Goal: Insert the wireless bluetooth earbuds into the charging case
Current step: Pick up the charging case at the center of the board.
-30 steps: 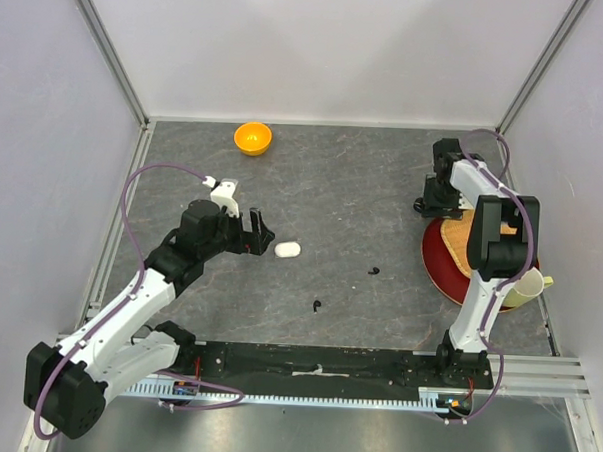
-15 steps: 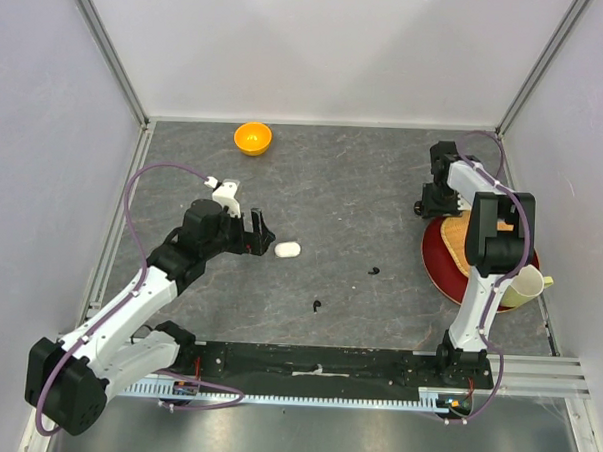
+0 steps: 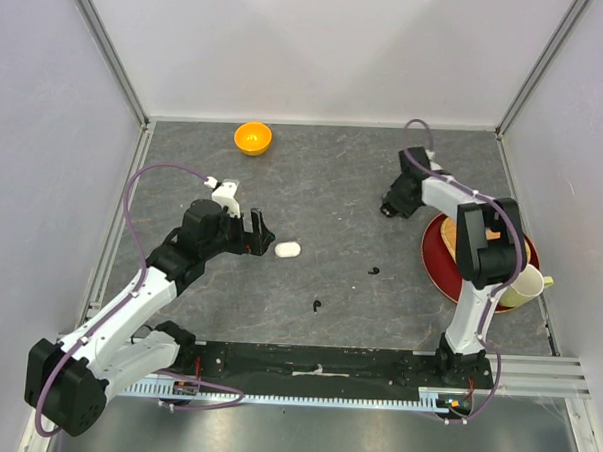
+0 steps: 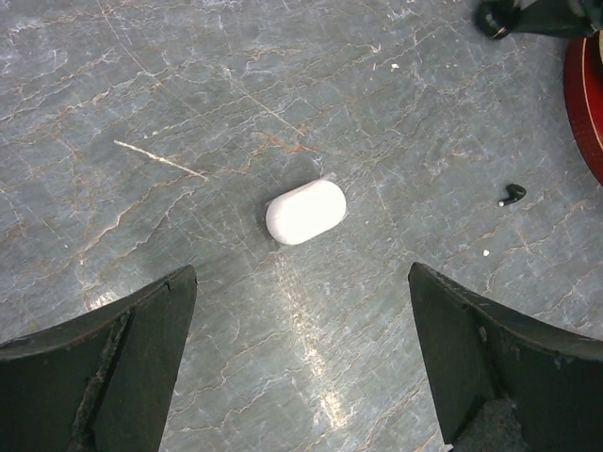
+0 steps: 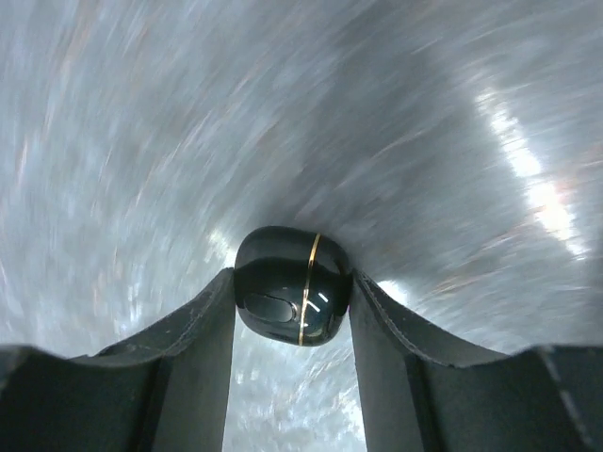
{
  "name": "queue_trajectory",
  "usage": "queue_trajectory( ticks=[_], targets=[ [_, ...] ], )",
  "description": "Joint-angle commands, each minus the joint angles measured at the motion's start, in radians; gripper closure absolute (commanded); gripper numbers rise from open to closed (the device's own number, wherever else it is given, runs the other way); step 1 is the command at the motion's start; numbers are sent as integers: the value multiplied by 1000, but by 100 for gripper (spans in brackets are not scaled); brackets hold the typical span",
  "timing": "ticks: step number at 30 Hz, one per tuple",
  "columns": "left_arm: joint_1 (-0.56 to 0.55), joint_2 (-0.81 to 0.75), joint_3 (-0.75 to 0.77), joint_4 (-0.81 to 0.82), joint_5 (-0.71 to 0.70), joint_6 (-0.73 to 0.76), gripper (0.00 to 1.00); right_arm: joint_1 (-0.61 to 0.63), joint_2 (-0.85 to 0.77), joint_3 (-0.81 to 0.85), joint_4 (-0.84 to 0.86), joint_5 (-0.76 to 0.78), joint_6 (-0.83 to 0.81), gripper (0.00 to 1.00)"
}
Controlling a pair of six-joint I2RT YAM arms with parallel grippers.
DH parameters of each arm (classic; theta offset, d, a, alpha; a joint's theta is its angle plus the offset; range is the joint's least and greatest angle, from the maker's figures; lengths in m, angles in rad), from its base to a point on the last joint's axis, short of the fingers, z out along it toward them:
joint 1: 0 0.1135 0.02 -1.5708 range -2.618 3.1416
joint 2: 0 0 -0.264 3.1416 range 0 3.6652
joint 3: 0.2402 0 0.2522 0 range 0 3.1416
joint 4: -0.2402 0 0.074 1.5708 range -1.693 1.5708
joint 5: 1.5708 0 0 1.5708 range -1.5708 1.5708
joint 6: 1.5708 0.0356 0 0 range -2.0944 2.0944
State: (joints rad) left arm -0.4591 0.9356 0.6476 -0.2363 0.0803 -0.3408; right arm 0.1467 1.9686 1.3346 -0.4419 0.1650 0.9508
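Right gripper (image 3: 387, 208) swung left; clamped charging case (image 5: 292, 299) — lifted

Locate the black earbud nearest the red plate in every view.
Top external: black earbud mid-table, left of the red plate.
Left wrist: black earbud right of centre, with the red plate at the right edge beyond it.
Right wrist: not in it; the charging case sits mid-picture.
Shared landmark: the red plate.
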Motion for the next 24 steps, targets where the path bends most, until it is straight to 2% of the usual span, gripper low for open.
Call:
queue_trajectory(
  ticks=[1,5,12,20,24],
  targets=[
    [7,-34,18,12,-16,-7,1,97,-82,-55,143,-101,-363,80],
    [7,-47,15,12,-22,-6,1,174,-105,-97,154,-163,-551,76],
    [7,-60,14,9,-24,-4,1,247,-128,-117,81,-101,-739,72],
    [7,-61,11,14,-17,-7,1,303,-142,-147,80,-41,-804,54],
    [7,-61,9,14,-27,-7,1,324,-134,-160,101,-22,-787,50]
  ],
)
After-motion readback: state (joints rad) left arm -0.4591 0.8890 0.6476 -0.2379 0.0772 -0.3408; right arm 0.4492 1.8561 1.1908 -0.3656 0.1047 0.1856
